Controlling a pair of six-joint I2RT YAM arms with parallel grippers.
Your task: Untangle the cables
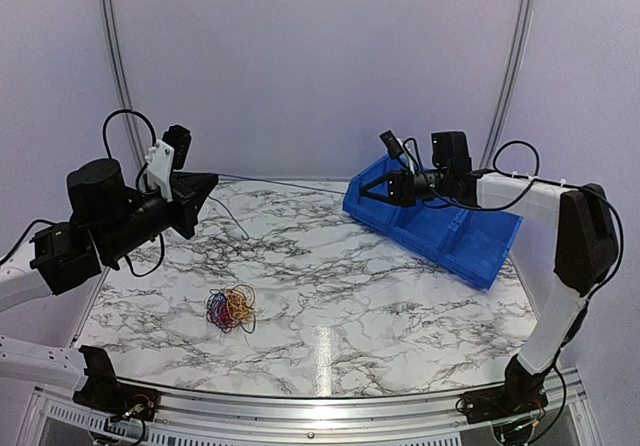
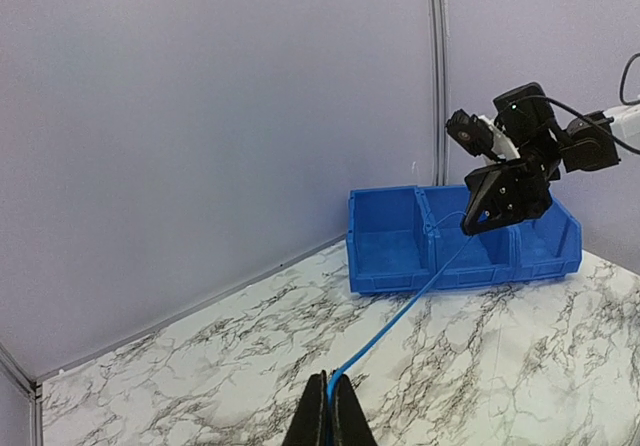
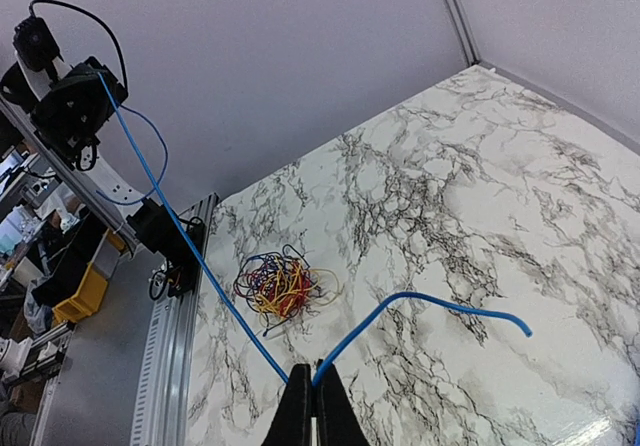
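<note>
Cables (image 1: pixel 231 309) lie bunched on the table (image 1: pixel 400 306); left and right jaws clamp one blue cable (image 2: pixel 400 306).

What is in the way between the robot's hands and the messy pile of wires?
Nothing visible. The tangle lies alone on the table; the blue bin stands far off at the right. But both the left gripper and right gripper have jaws shut on one blue cable stretched between them.

A thin dark cable (image 1: pixel 280 182) stretches between the left fingers (image 1: pixel 205 188) and right fingers (image 1: pixel 372 192) — a blue-red-orange wire tangle (image 1: pixel 231 309) lies on the marble-patterned table (image 1: pixel 400 306).
</note>
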